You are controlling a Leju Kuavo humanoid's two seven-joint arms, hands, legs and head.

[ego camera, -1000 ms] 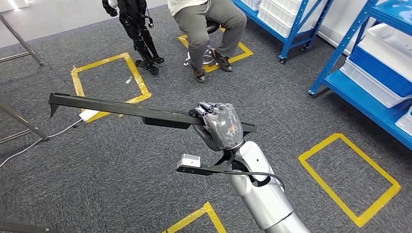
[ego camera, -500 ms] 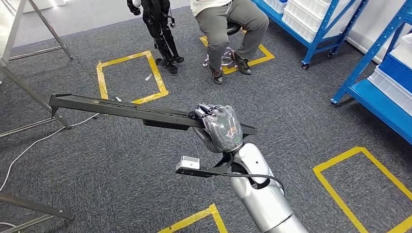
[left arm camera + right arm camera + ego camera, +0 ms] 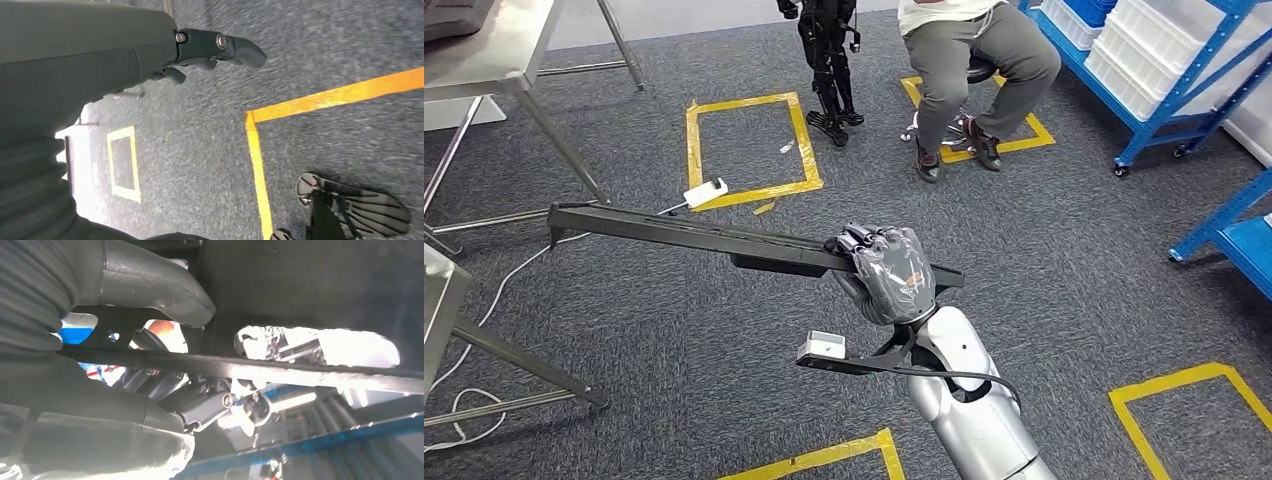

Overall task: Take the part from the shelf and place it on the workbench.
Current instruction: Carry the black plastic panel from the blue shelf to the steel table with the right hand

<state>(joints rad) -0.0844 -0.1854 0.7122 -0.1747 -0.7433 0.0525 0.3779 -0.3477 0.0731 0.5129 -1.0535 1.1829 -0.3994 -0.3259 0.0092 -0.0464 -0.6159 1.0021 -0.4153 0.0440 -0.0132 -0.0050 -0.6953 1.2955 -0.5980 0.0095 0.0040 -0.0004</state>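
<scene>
The part (image 3: 674,235) is a long, thin black bar, held level above the carpet and reaching out to the left. My right hand (image 3: 889,272) grips it near its right end, fingers wrapped over the top. The right wrist view shows the thumb (image 3: 150,285) pressed against the dark part (image 3: 300,372) from up close. My left hand (image 3: 150,45) hangs over the grey carpet with its fingers stretched out and nothing in them. A metal workbench (image 3: 484,70) stands at the far left.
A person sits on a stool (image 3: 964,60) at the back, beside a small black humanoid figure (image 3: 829,50). Blue shelves (image 3: 1164,70) with white bins line the right. Yellow tape squares (image 3: 749,140) mark the carpet. A white power strip (image 3: 704,190) and cable lie near a second table's legs (image 3: 514,360).
The whole picture has shifted to the right, so the camera has turned left. The metal tables have come into view on the left. My right hand still holds the part the same way.
</scene>
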